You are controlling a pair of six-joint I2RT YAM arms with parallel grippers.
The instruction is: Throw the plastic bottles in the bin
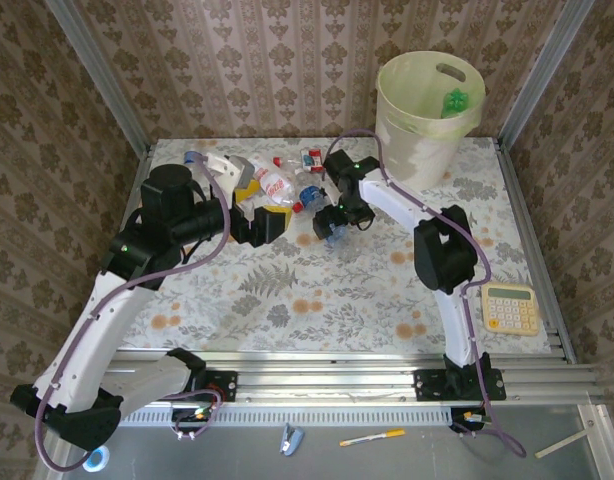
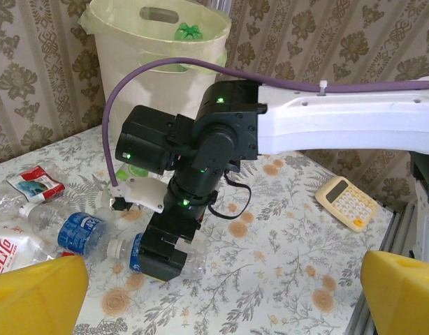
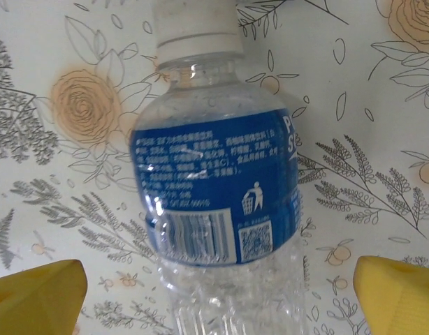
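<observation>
Hovering over clear plastic bottle with blue label and white cap [image 3: 214, 188]: right gripper [image 1: 335, 228], bottle flat on floral-print table [image 1: 387, 300]. Yellow pads [image 3: 33, 296] wide apart at 3 and 9 o'clock of bottle body, not touching; likely straddling for cross-body grasp. Left gripper [image 2: 221, 293] also spread, empty, facing heap of clear bottles [image 1: 282, 180]. Tall round cream-white bin [image 1: 417, 140] at 1 o'clock, green bottle [image 1: 455, 100] inside.

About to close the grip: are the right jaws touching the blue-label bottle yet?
Apart. Right wrist view: tablecloth shows between the bottle and each open jaw of the right gripper.
</observation>
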